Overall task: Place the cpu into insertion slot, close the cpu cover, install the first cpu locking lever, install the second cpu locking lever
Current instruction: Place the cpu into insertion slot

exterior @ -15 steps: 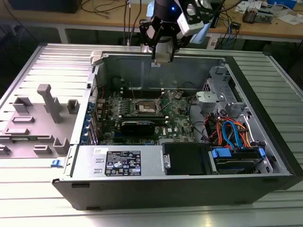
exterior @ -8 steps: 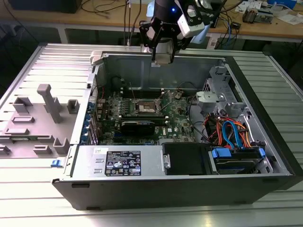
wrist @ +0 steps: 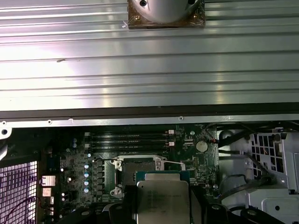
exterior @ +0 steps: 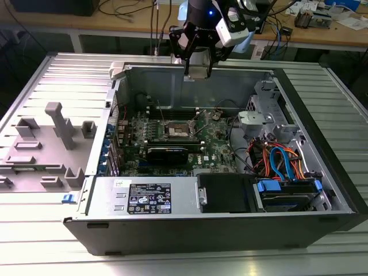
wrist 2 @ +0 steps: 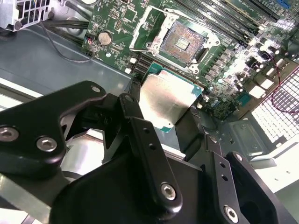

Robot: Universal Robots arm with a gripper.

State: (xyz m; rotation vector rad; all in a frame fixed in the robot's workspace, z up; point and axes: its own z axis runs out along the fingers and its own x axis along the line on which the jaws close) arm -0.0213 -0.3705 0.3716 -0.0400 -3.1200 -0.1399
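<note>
**Item:** cpu [wrist 2: 169,98], dull silver top, held by two opposite edges in the gripper [exterior: 196,71], whose jaws are clamped on it.

**Location:** aloft over the open computer case [exterior: 230,230], at twelve o'clock of the insertion slot [exterior: 176,131] in the exterior view, well apart from it.

**Slot:** uncovered and vacant.

**Risks:** a tilted or mis-rotated descent would likely bend the socket contacts. The thin edge grip may let the chip slip.

Gripper [wrist 2: 167,106] half open, clamped on the cpu, high, facing downward
</note>
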